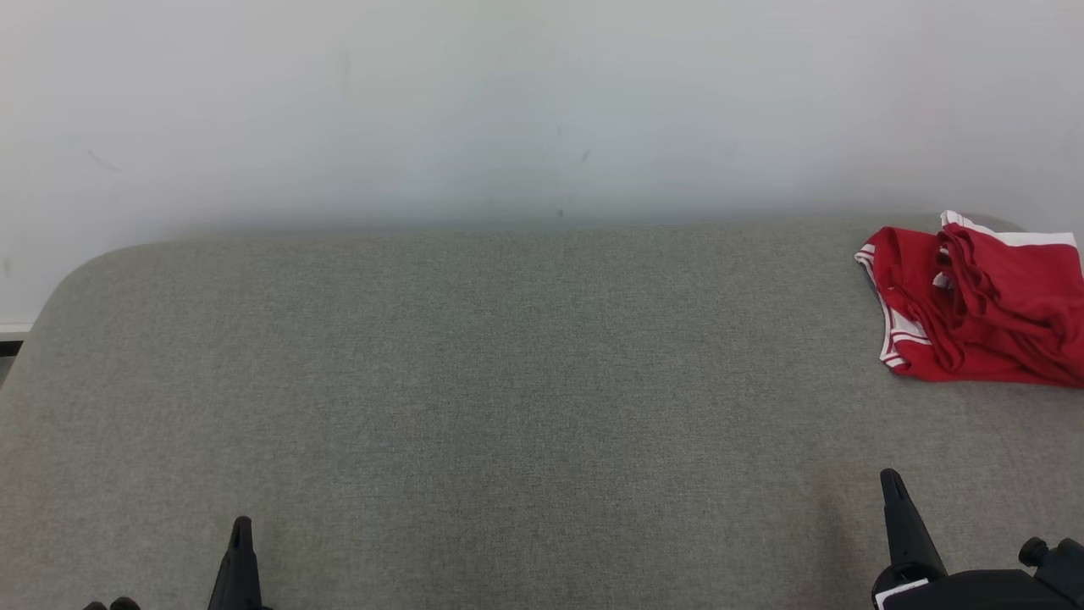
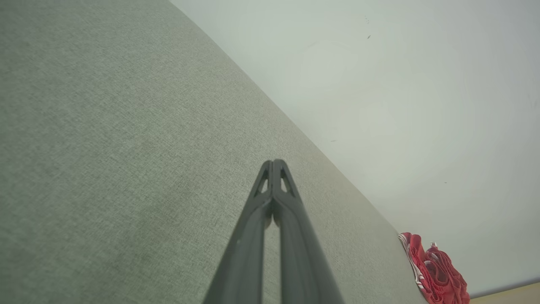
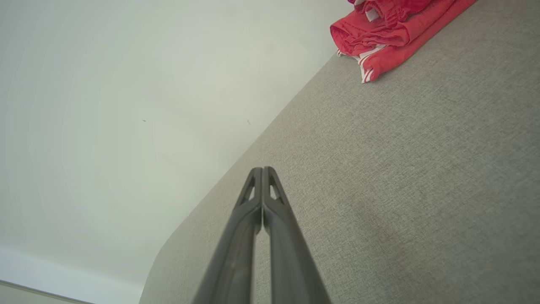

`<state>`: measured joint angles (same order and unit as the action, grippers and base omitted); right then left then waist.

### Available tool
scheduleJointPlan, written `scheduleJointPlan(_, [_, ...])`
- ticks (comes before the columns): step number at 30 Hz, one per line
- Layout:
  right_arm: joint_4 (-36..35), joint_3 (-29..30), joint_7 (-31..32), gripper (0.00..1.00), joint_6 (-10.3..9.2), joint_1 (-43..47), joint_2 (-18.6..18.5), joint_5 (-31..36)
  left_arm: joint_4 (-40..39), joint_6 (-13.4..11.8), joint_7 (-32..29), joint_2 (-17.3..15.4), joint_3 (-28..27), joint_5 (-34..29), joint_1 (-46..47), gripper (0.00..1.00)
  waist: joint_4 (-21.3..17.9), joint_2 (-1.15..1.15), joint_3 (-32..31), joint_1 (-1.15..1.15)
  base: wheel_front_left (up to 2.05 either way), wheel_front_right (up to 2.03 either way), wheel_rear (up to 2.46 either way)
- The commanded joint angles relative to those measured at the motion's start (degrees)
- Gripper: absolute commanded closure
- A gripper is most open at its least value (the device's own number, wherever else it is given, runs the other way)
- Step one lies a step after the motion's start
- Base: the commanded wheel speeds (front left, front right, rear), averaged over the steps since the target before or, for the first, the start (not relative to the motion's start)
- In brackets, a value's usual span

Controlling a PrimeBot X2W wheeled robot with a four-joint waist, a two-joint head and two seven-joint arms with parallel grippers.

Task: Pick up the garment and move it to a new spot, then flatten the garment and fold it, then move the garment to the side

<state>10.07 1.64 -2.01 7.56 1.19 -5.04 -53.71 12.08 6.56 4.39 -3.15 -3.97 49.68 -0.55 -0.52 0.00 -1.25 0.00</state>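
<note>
Head view looks down on a wide table [image 1: 474, 381] covered in grey-green woven cloth with a fine, even grain; its top is flat and its far left corner is rounded. Behind the far edge rises a plain pale wall [image 1: 423, 102], smooth and matt, with a few small dark specks. The garment [image 1: 991, 313] lies at the far right corner of the table, close to the far edge and running out of the picture at the right. It is red, thin and soft, loosely bunched into ridges and folds, with white bands and narrow red stripes along its hems. In the left wrist view it shows as a small crumpled red heap [image 2: 438, 270] against the wall at the table's far edge. The right gripper [image 1: 891, 483] stands over the near right part of the table, well apart from the garment and on the near side of it. The left gripper [image 1: 241, 529] stands over the near left part. Each has slim, dark, tapering fingers of matt plastic with a small triangular cut-out near the tip. In the wrist views both pairs are clenched, tips pressed together with nothing between them, above bare cloth.
</note>
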Motion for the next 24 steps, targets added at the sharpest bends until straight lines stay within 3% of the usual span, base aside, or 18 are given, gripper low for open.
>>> scheduleJointPlan(1, [-0.37, 0.37, 0.4, 1.0, -0.05, -1.22, 0.0, -1.87, -0.42, 0.28, -0.43, -0.03, -0.35, 2.06, 1.56, 1.0, 0.01, 0.0, 0.03, 0.0, 0.0, 0.0, 0.0])
scheduleJointPlan(24, [1.16, 1.82, 3.16, 1.0, -0.08, -3.64, 0.64, -15.47, 0.45, 0.64, -4.32, 0.09, -1.22, 16.95, 3.65, 1.0, 0.16, 0.0, 0.43, 0.0, 0.0, 0.0, 0.0])
